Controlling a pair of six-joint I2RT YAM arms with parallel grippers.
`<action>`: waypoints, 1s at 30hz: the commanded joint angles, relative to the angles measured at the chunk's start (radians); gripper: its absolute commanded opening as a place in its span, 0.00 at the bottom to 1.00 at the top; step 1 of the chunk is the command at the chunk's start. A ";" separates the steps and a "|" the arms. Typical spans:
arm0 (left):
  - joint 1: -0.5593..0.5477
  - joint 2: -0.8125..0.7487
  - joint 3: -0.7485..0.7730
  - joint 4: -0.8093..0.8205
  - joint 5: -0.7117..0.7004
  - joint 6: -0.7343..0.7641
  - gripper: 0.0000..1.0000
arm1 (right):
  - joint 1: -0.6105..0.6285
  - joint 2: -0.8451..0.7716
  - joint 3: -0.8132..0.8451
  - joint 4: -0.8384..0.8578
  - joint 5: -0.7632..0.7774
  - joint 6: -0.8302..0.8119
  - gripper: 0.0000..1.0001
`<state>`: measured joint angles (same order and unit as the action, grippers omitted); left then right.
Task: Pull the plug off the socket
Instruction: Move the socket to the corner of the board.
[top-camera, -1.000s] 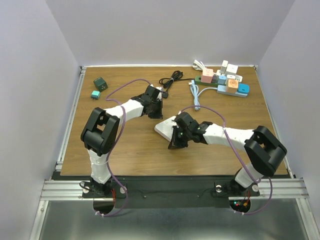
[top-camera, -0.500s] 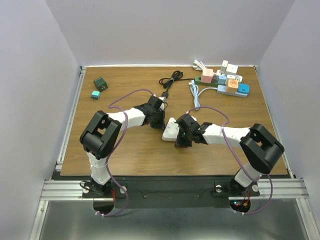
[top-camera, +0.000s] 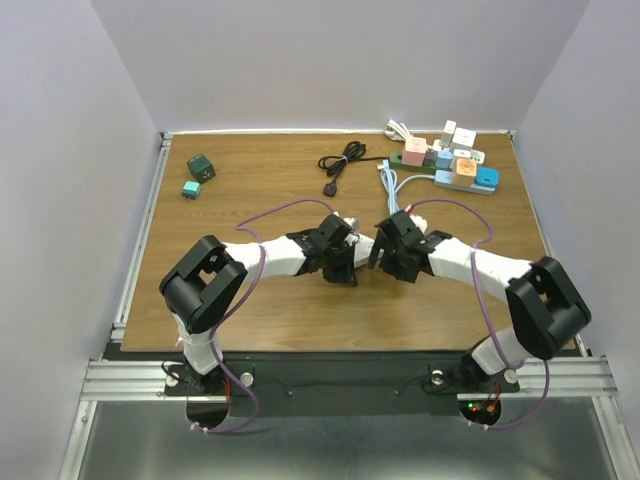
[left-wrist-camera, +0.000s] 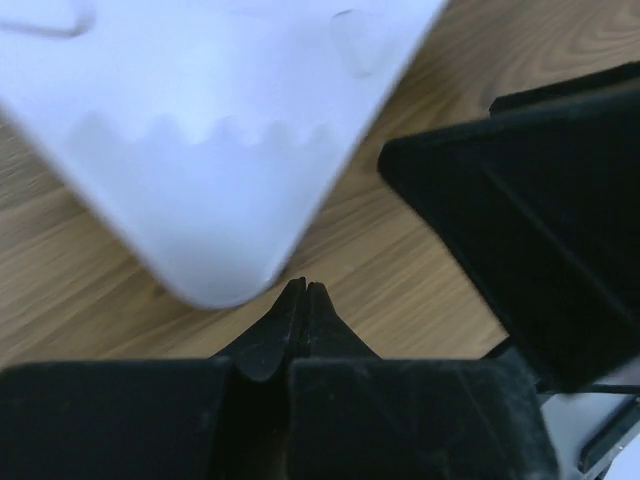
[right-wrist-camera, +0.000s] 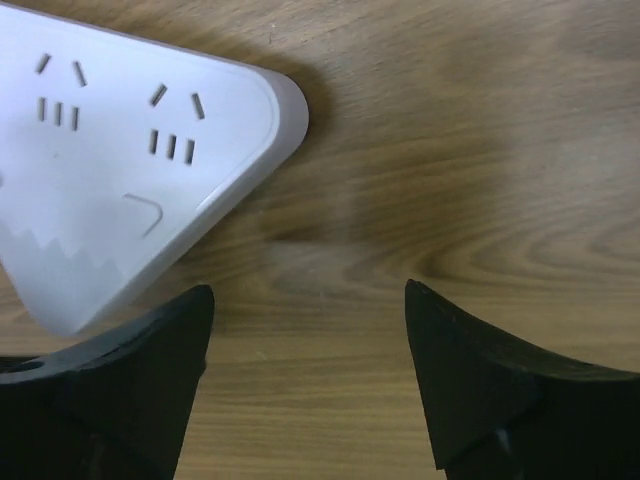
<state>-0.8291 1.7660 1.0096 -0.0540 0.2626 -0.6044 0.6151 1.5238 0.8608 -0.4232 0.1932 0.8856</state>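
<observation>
Looking down the left wrist camera, you see the left gripper (left-wrist-camera: 303, 292) pinched fully together, its two fingertips (left-wrist-camera: 290, 300) pressed against each other with nothing between them. They sit just beside a rounded corner of the white socket strip (left-wrist-camera: 200, 130). Whether they touch it cannot be told, since the strip is blurred in this view.

On the right wrist camera, the right gripper (right-wrist-camera: 308, 300) stands wide apart over bare wood of the table (right-wrist-camera: 420, 150). The socket strip lies off to the side of one finger (right-wrist-camera: 120, 370) rather than between the pair. Its end with the sawtooth mark is closest to that finger. Two sets of slots show on its face.

From the top camera both arms meet over the socket strip, which is largely hidden beneath them.

The black plug (top-camera: 330, 188) lies on the wood beyond the socket strip, well apart from it. Its black cable (top-camera: 345, 156) is coiled farther back.

Beyond the socket strip and to the right, near the back edge, rests a second strip (top-camera: 455, 165) loaded with coloured adapters, with a white cable (top-camera: 392, 190) trailing from it. Far to the left of the socket strip sit two small green blocks (top-camera: 201, 166).
</observation>
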 joint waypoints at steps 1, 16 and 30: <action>-0.022 0.030 0.098 0.037 0.018 -0.025 0.00 | -0.009 -0.161 -0.026 -0.089 0.055 0.068 0.89; -0.038 -0.241 0.069 -0.104 -0.098 -0.034 0.00 | -0.012 -0.294 -0.140 0.194 -0.161 0.303 1.00; 0.146 -0.484 -0.025 -0.237 -0.329 -0.097 0.01 | -0.020 -0.064 -0.177 0.464 -0.219 0.467 0.94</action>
<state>-0.7410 1.3579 1.0145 -0.2581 -0.0116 -0.6914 0.6014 1.4322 0.6807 -0.1020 -0.0196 1.2980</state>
